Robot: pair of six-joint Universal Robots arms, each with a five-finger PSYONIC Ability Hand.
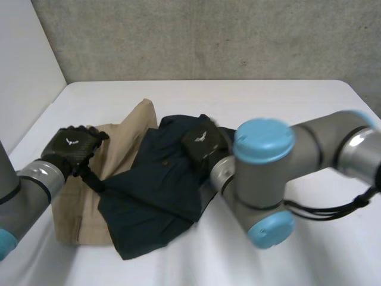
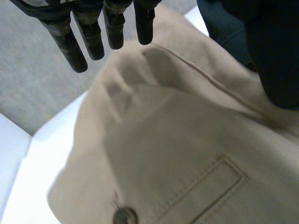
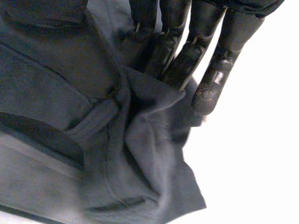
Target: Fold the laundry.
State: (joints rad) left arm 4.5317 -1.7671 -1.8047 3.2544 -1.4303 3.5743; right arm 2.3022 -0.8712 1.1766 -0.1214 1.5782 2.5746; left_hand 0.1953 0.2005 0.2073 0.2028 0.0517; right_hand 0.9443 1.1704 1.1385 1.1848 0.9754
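Where the two garments overlap at the middle of the head view, a dark navy garment [image 1: 158, 190] lies partly on top of a beige garment [image 1: 128, 140]. Both are crumpled and unfolded on the white table [image 1: 250, 98]. The beige piece occupies the left-centre of the frame, with one pointed corner reaching toward the upper centre. The navy piece spreads from the centre down toward the lower centre. A grey wall [image 1: 208, 36] closes the upper part of the frame.

The left hand [image 1: 72, 149], at the left of the frame, sits over the left margin of the beige garment. In the left wrist view its fingers [image 2: 93, 39] are straight and slightly spread. They hang just above the beige cloth [image 2: 187, 140] and grasp nothing. Below the palm the cloth shows a stitched pocket welt [image 2: 205, 191] and a button [image 2: 125, 216], and the navy garment [image 2: 224, 28] lies beside it.

The right hand [image 1: 202, 143], at the centre of the frame, holds the upper part of the navy garment. In the right wrist view its fingers [image 3: 187, 51] are bent toward the thumb. They grip a rumpled edge of the navy cloth [image 3: 56, 93], and the fingertips reach past that edge over bare table [image 3: 261, 163].
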